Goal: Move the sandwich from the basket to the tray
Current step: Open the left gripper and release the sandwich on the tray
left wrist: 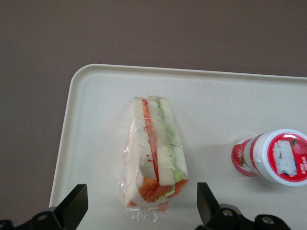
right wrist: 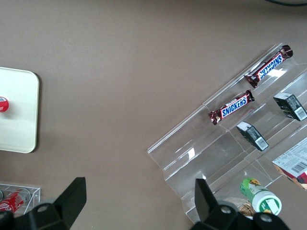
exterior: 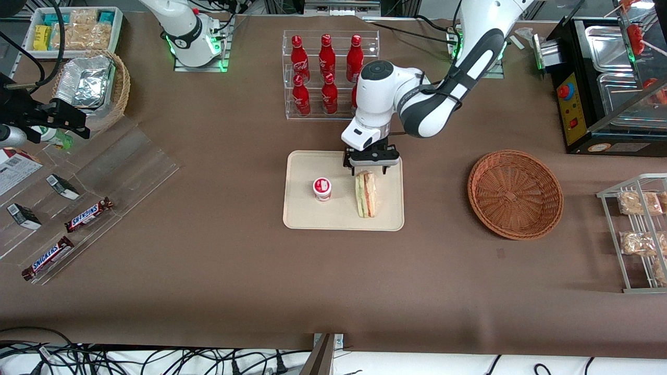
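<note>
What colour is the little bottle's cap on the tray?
Red and white cap, clearest in the left wrist view.

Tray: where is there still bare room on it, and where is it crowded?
The tray has bare strips along its edge nearest the front camera and its parked-arm end, past the small red-lidded bottle. It is crowded at the working-arm end: the sandwich lies there, with the open claw just above it.

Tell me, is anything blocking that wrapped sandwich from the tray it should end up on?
Nothing visible. The sandwich already lies on the tray, apart from the small red-capped bottle beside it. The gripper hovers above the sandwich's end, its fingers open and off the wrap. The basket holds nothing.
</note>
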Available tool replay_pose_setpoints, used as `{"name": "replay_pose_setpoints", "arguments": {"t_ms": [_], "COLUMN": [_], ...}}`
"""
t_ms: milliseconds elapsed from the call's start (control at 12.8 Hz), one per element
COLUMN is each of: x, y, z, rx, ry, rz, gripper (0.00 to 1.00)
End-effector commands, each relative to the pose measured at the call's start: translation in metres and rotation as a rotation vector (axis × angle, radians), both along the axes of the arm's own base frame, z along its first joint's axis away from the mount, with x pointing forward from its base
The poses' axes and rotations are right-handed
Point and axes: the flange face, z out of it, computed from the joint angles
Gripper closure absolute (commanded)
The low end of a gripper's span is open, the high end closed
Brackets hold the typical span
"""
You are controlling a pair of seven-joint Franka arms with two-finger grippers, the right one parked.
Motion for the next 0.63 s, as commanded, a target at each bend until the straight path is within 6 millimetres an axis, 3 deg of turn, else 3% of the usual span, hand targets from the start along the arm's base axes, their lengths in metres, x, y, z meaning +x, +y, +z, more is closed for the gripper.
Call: {"name": "replay_pose_setpoints", "arguments": {"t_ms": [0, 235, 469, 547], "x": [0.008, 0.031, 0.078, 0.089], "y": [-0.009, -0.008, 0.012, 0.025], "z": [0.047, 0.084, 0.156, 0.17], "rx": [0.002, -0.004, -0.039, -0.023], "ry": [0.017, 0.073, 0.162, 0.172], "rz": [0.094, 0.132, 0.183, 0.212], "gripper": [0.0, 0.0, 0.0, 0.0]}}
